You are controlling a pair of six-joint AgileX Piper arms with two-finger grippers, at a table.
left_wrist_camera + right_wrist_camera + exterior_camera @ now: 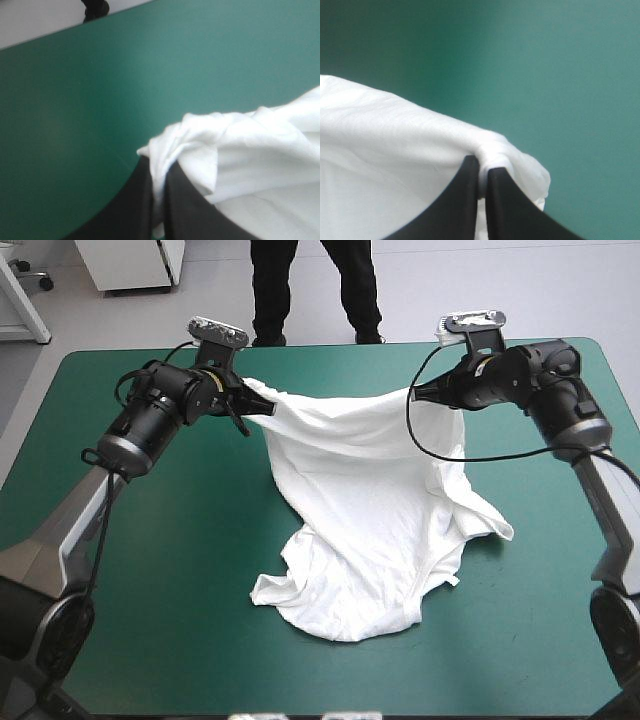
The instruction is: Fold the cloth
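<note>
Pinched in the nearly closed jaws of the left gripper (245,410): one upper corner of the white T-shirt (370,510), bunched and poking past the tips. Pinched the same way in the jaws of the right gripper (420,393): the other upper corner, a thin ridge of fabric. Strung between both sets of jaws, sagging below them, with the lower half crumpled on the teal-green table (180,570).

So the T-shirt (370,530) is hanging between the two claws out toward the counter's (180,570) far edge. The left claw (250,410) is pinching its left corner and the right claw (413,393) its right one. The lower part is trailing down onto the middle of the counter.
</note>
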